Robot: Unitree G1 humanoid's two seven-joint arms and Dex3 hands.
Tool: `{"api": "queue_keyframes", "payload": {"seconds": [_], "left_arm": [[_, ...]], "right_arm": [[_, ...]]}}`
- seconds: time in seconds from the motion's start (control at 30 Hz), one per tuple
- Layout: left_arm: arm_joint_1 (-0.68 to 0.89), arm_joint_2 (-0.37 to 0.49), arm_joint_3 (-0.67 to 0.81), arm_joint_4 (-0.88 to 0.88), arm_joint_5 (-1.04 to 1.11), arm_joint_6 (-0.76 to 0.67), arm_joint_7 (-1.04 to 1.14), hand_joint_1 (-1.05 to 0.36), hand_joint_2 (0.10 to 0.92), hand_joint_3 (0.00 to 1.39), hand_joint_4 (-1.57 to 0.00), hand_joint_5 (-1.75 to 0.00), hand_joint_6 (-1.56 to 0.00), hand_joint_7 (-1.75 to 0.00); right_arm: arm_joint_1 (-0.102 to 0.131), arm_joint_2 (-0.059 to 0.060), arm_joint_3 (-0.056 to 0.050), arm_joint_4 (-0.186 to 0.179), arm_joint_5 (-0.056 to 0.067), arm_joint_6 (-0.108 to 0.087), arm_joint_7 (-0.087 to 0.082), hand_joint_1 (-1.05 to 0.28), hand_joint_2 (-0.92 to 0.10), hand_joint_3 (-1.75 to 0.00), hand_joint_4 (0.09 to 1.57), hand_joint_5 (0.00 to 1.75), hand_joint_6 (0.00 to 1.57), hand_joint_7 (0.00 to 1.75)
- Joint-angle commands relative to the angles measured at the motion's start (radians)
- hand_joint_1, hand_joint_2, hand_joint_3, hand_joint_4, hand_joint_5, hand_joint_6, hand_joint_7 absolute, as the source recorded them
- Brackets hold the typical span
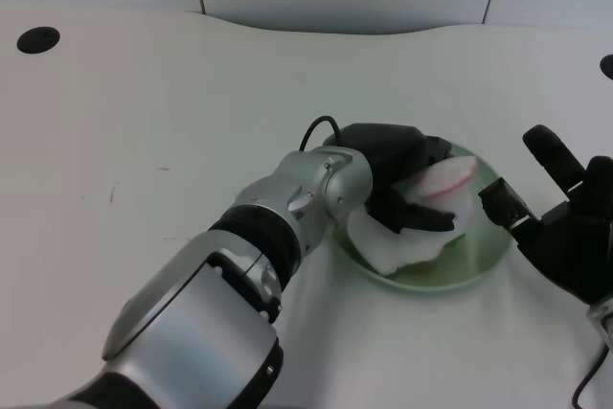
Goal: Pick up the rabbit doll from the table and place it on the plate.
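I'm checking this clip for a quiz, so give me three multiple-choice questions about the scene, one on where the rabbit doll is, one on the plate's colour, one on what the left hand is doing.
1. Where is the rabbit doll?
A. over the plate
B. at the table's far left
C. in the right hand

2. What colour is the plate?
A. red
B. pale green
C. black

3. What is the left hand doing?
A. resting flat on the table
B. letting go of the doll
C. hanging open away from the doll

Answers: 1 A, the white doll sits within the plate's rim. 2 B, its visible rim is light green. 3 B, black fingers are opening over the doll's body.
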Motion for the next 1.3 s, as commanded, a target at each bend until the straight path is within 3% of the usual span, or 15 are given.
{"api": "queue_keyframes", "payload": {"seconds": [0.03,0.17,0.27,0.4,0.5,0.67,0.77,0.9,1.0,1.13,1.2,1.23,1.27,1.3], "left_arm": [[0.004,0.02,0.026,0.002,-0.025,-0.005,-0.007,-1.05,0.921,0.82,-0.01,0.0,-0.04,0.0],[0.005,0.023,0.048,0.001,-0.046,-0.013,-0.013,-1.05,0.921,0.87,0.0,0.0,0.0,0.0],[-0.005,0.022,0.24,-0.013,-0.245,-0.044,-0.141,-1.05,0.921,0.82,-0.03,-0.01,0.0,0.0],[-0.007,0.022,0.274,-0.014,-0.275,-0.048,-0.171,-1.05,0.921,0.79,-0.03,-0.02,0.0,0.0],[-0.087,0.031,0.608,-0.049,-0.636,0.003,-0.375,-1.05,0.921,0.89,-0.01,0.0,0.0,0.0],[-0.066,0.098,0.823,-0.071,-0.891,0.107,-0.675,-1.05,0.921,0.89,0.0,0.0,0.0,0.0],[0.001,0.155,0.874,-0.083,-0.957,0.134,-0.798,-1.05,0.921,0.8,0.0,0.0,0.0,0.0],[0.015,0.165,0.882,-0.089,-0.97,0.148,-0.826,-1.05,0.921,0.79,0.0,0.0,0.0,0.0],[0.21,0.297,0.963,-0.108,-1.052,0.229,-0.941,-1.05,0.921,0.76,0.0,0.0,0.0,0.0],[0.283,0.326,0.985,-0.131,-1.094,0.269,-0.974,-1.05,0.921,0.73,0.0,0.0,0.0,0.0],[0.439,0.337,1.025,-0.176,-1.134,0.275,-0.955,-1.05,0.921,0.75,-0.11,-0.06,-0.02,-0.01],[0.506,0.335,1.036,-0.204,-1.146,0.268,-0.936,-1.05,0.921,0.74,-0.23,-0.2,-0.09,-0.02],[0.55,0.332,1.04,-0.229,-1.155,0.265,-0.922,-1.05,0.921,0.73,-0.22,-0.45,-0.15,-0.02],[0.592,0.325,1.043,-0.251,-1.158,0.244,-0.898,-1.05,0.921,0.73,-0.2,-0.55,-0.17,-0.01]], "right_arm": [[0.004,-0.007,0.004,-0.015,0.005,-0.01,0.007,-0.68,-0.92,-0.29,0.62,1.75,0.67,1.52],[0.004,-0.008,0.008,-0.013,0.004,-0.018,0.012,-0.69,-0.92,-0.3,0.61,1.75,0.67,1.5],[0.004,-0.011,0.009,-0.009,0.007,-0.004,0.011,-0.7,-0.92,-0.29,0.62,1.75,0.69,1.47],[0.004,-0.012,0.009,-0.009,0.008,-0.002,0.011,-0.7,-0.92,-0.29,0.62,1.75,0.7,1.45],[-0.001,-0.021,0.004,-0.001,0.009,-0.004,0.009,-0.68,-0.92,-0.32,0.6,1.75,0.71,1.41],[0.0,-0.023,0.008,0.006,0.004,-0.006,0.013,-0.69,-0.92,-0.33,0.59,1.75,0.73,1.36],[0.0,-0.027,0.005,0.006,0.008,-0.001,0.015,-0.69,-0.92,-0.32,0.59,1.75,0.71,1.45],[0.0,-0.029,0.005,0.007,0.009,0.0,0.016,-0.69,-0.92,-0.32,0.59,1.75,0.69,1.49],[-0.012,-0.042,-0.006,0.016,0.014,-0.012,0.016,-0.69,-0.92,-0.35,0.6,1.75,0.68,1.49],[-0.019,-0.05,-0.012,0.026,0.013,-0.005,0.014,-0.68,-0.92,-0.36,0.6,1.75,0.68,1.48],[-0.025,-0.058,-0.009,0.042,0.007,0.004,0.014,-0.68,-0.92,-0.36,0.59,1.75,0.69,1.44],[-0.026,-0.06,-0.006,0.048,0.004,0.007,0.014,-0.68,-0.92,-0.35,0.59,1.75,0.69,1.44],[-0.027,-0.062,-0.005,0.052,0.002,0.009,0.013,-0.68,-0.92,-0.35,0.59,1.75,0.69,1.43],[-0.026,-0.062,-0.003,0.056,-0.001,0.009,0.014,-0.68,-0.92,-0.35,0.59,1.75,0.69,1.43]]}}
